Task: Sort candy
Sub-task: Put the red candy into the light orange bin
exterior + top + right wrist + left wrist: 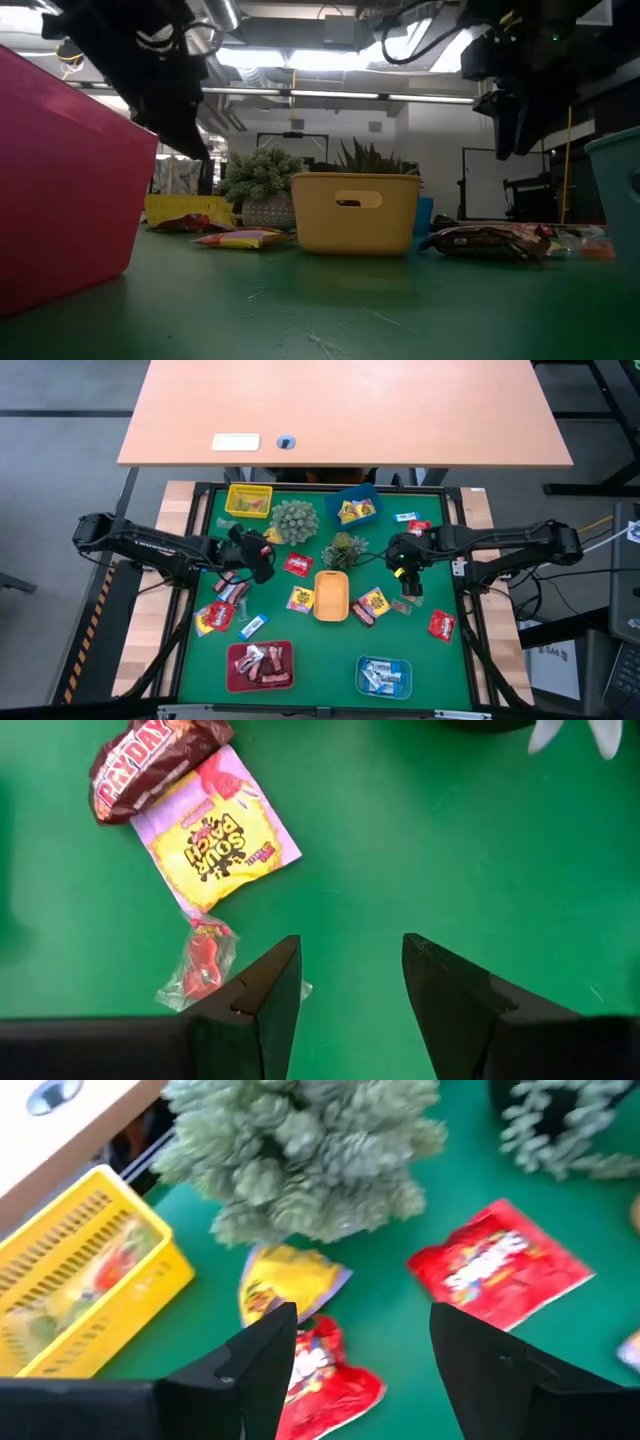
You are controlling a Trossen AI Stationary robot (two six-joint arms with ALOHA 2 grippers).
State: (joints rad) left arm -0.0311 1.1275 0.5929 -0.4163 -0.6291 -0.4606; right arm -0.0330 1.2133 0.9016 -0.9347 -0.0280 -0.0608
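Bright, even overhead light; ceiling-lamp glare in the low view; blurred left wrist view.

Green-topped table (pixel 310 630), dark rim. On it: yellow (pixel 249 500), blue (pixel 355 506), orange (pixel 331 596), red (pixel 260 665), pale blue (pixel 384 676) trays; two spiky plants (pixel 293 520); scattered candy (pixel 298 564)

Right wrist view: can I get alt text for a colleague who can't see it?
The right hand hangs open over bare green mat, holding nothing. Off to one side lie a yellow-and-pink Sour Patch packet, a brown PayDay bar overlapping its edge, and a small clear-wrapped red sweet near one finger.
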